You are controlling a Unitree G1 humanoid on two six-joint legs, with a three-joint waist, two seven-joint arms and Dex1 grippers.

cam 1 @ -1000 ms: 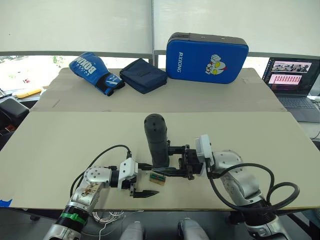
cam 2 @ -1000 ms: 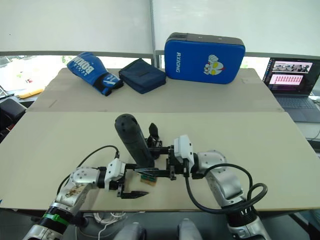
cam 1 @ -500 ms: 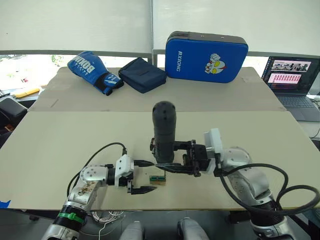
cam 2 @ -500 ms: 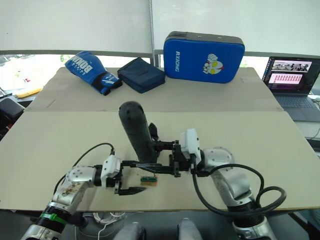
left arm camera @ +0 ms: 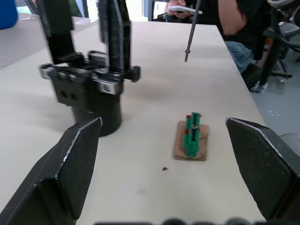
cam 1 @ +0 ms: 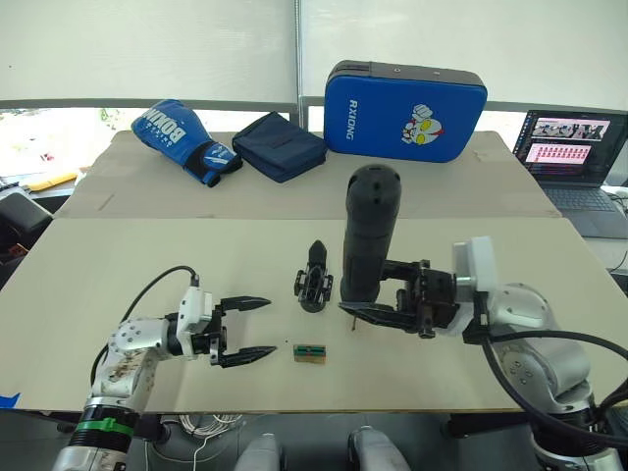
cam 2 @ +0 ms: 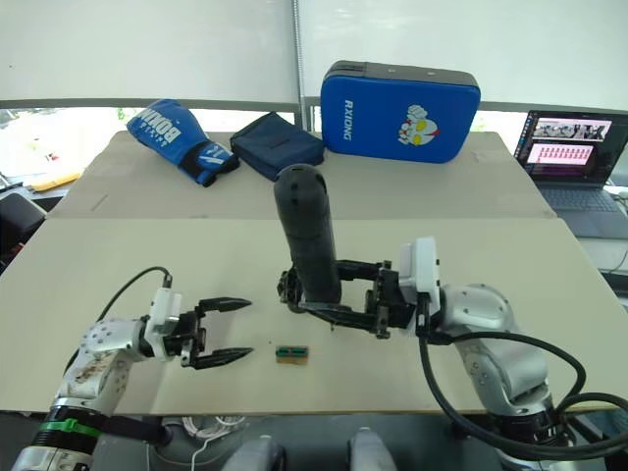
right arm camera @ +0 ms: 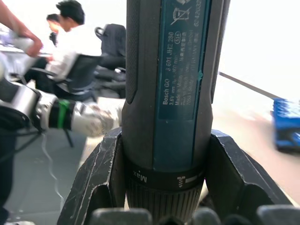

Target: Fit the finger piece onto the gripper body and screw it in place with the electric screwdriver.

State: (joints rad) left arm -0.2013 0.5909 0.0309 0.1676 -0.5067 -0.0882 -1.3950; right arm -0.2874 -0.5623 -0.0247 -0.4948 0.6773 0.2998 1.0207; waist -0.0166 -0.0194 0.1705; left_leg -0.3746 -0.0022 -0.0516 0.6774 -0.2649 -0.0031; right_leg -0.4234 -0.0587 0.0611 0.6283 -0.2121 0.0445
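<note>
Two cardboard-covered tables are filling the scene, and the near table (cam 1: pixel 118 265) is carrying the work while the far one is holding a blue pad (cam 1: pixel 405 98), a navy pouch (cam 1: pixel 282 146) and a blue boxing glove (cam 1: pixel 184 141). Off to the right a laptop (cam 1: pixel 572 157) is sitting with its screen lit.

Next in size, the electric screwdriver (cam 1: pixel 367 231) is standing nearly upright over the middle of the near table, its rounded end up and its thin metal bit pointing down well above the surface. The right gripper (cam 1: pixel 388 300) is clamping it low on the barrel, both black fingers pressing against its sides, as the right wrist view is showing up close (right arm camera: pixel 167 84).

The left gripper (cam 1: pixel 250 329) is hovering low over the near-left part of the table with its jaws spread wide and nothing between them, its fingers (left arm camera: pixel 77 161) pointing toward the middle of the table.

The gripper body (cam 1: pixel 315 282) is standing on its round base just left of the screwdriver, close to it, with a pointed black finger sticking up from the block; in the left wrist view it is sitting ahead of the open fingers (left arm camera: pixel 93 89).

A small green-and-tan block (cam 1: pixel 311 352) is lying flat on the table nearer the robot than the gripper body, between the two grippers and touching neither.

The finger piece as a separate loose part is something I cannot make out.
</note>
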